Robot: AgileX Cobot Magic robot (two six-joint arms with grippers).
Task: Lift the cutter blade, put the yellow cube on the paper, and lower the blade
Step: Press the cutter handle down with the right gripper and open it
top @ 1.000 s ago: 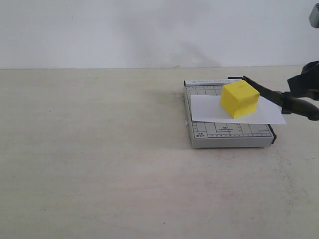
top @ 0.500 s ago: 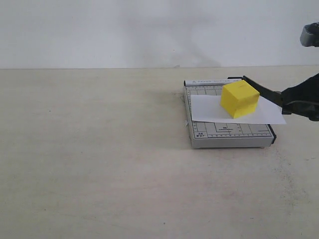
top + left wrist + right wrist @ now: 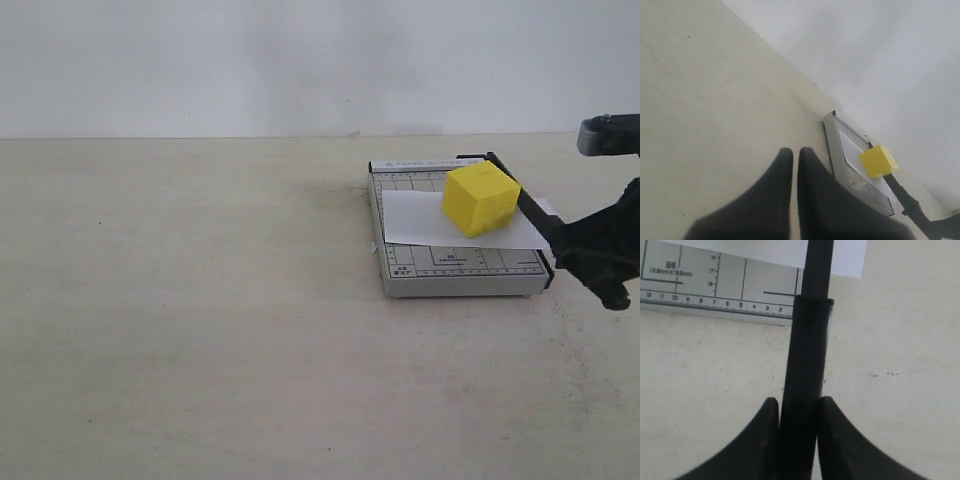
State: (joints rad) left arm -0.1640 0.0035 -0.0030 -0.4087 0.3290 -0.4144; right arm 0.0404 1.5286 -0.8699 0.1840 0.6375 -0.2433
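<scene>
Left hand: fingers pressed together, empty, above the worktop. One grey cutter base; one paper on it; one yellow cube on the paper. One blade low along the base's right edge; right hand clamped on its handle.

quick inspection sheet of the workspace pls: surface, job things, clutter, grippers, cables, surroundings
surface: pale beige table, a few faint specks
cutter base: small grey gridded cutter base, flat on the table
paper: plain white paper sheet lying across the cutter base
cube: bright yellow cube resting on the paper
blade: long thin black cutter blade sloping low along the base's right edge; fully down cannot be told
clutter: nothing seen
right gripper: shut on the blade's thick handle
left gripper: shut, holding nothing, away from the cutter
cables: nothing seen
surroundings: plain white wall behind the table
</scene>
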